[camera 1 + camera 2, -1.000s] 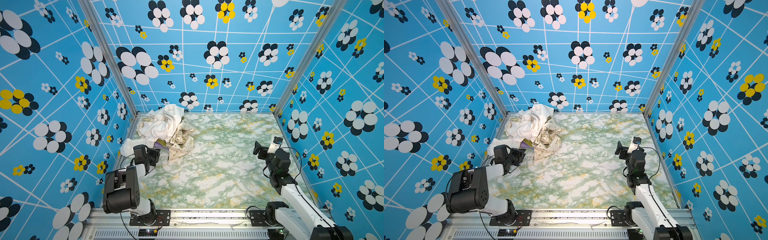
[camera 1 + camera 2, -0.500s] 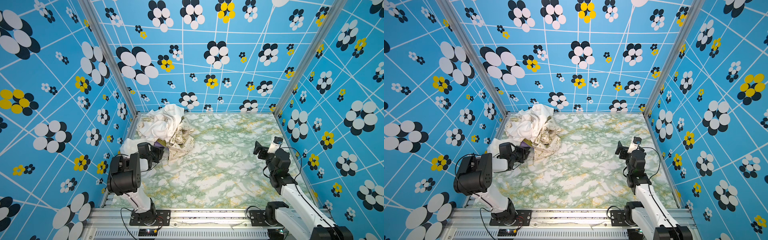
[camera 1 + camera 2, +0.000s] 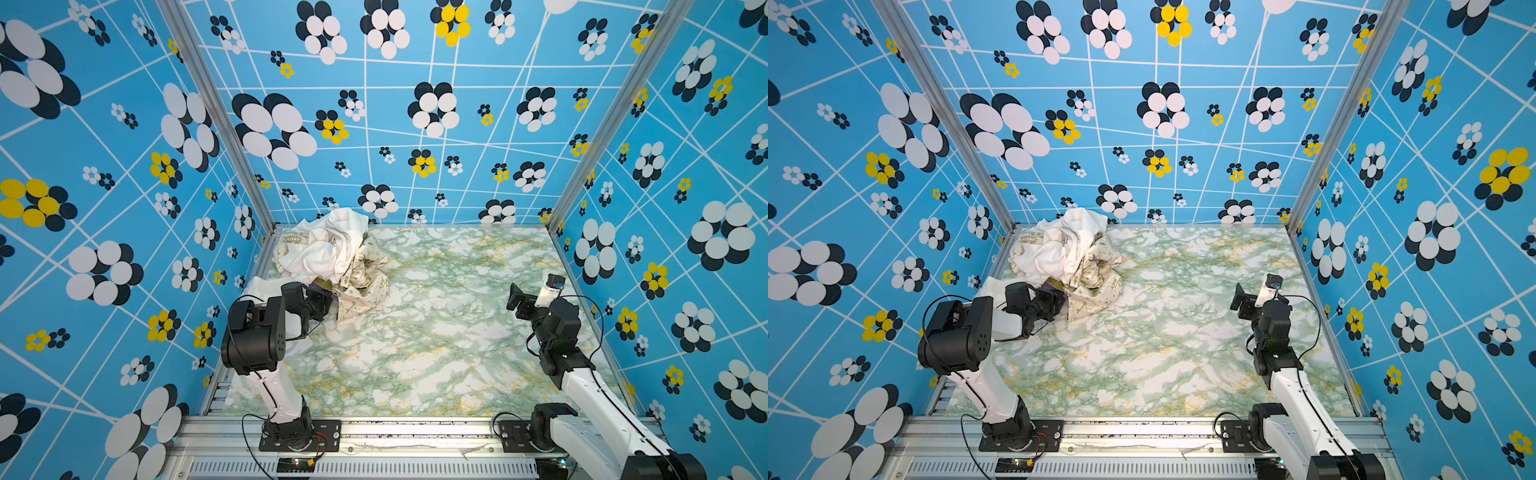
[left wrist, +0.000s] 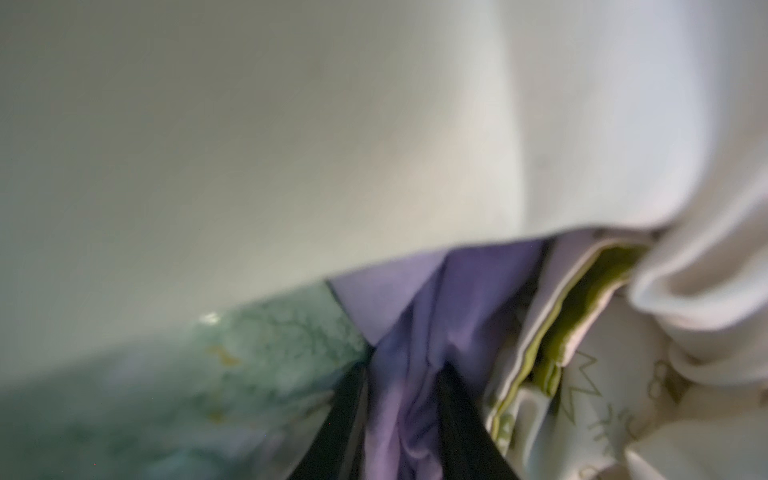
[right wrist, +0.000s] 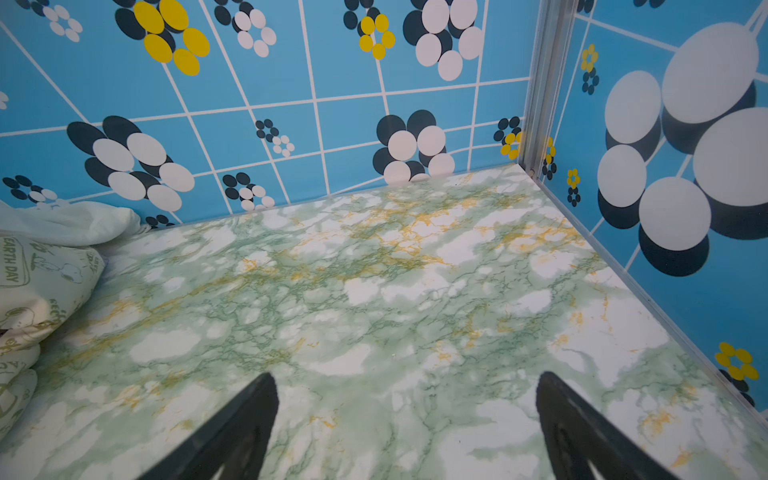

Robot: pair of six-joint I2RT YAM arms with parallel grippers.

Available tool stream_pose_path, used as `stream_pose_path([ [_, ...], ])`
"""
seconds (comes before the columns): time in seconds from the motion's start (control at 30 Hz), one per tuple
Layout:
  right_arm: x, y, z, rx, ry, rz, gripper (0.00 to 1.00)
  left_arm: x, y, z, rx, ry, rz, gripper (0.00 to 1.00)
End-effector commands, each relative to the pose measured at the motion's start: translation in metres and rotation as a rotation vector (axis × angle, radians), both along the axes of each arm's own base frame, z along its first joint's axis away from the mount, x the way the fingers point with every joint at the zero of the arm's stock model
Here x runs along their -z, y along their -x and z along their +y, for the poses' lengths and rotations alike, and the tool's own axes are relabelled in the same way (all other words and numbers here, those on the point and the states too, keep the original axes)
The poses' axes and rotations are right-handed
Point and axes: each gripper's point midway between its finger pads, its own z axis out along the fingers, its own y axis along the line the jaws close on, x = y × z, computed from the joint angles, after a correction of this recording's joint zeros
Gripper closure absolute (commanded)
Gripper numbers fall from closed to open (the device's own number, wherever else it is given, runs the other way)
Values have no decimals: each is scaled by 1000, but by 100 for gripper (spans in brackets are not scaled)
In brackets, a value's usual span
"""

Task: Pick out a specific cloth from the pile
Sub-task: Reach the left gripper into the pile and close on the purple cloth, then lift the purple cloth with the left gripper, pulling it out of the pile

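The left arm (image 3: 266,328) had reached the near edge of the pile (image 3: 328,249). Its jaws clenched the cloth (image 4: 478,291), seemingly ready to pull. The right jaws stayed released.

My counter (image 3: 419,345) is a marble-look sheet, white with green veining and yellow streaks, and in both top views it forms the floor of my booth. At 12 o'clock stands the back wall (image 3: 395,124), bright blue with a skewed white grid and flowers made of black, white and yellow ovals. The same print covers the left wall (image 3: 104,216) at 9 o'clock and the right wall (image 3: 690,216) at 3 o'clock. An aluminium post (image 3: 214,112) rises from the far corner at 11 o'clock, and a second post (image 3: 614,108) at 1 o'clock. At 6 o'clock an aluminium rail (image 3: 415,434) runs along the counter's near edge, with a slotted strip (image 3: 374,467) just beyond it.
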Motion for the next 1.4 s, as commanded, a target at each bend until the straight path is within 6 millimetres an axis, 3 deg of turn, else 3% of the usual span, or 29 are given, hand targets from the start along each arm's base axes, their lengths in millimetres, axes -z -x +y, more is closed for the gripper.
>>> stream_pose_path([
  [0.0,3,3,-3,8,23,8,1,7,-6,-7,15,19,9,71],
  [0.2,3,4,-3,8,31,10,1,4,-10,-5,-3,0,-18,85],
  [0.33,2,4,-4,10,35,10,1,-12,-10,0,11,-89,-55,100],
  [0.43,2,4,-4,10,38,9,1,-33,-10,5,24,-168,-84,100],
  [0.63,3,3,-3,8,31,9,1,-95,-13,14,36,-310,-160,100],
  [1.0,3,4,-3,10,26,6,1,-224,-19,27,19,-489,-332,100],
  [1.37,2,4,-3,7,17,3,1,-314,-33,39,57,-669,-338,100],
])
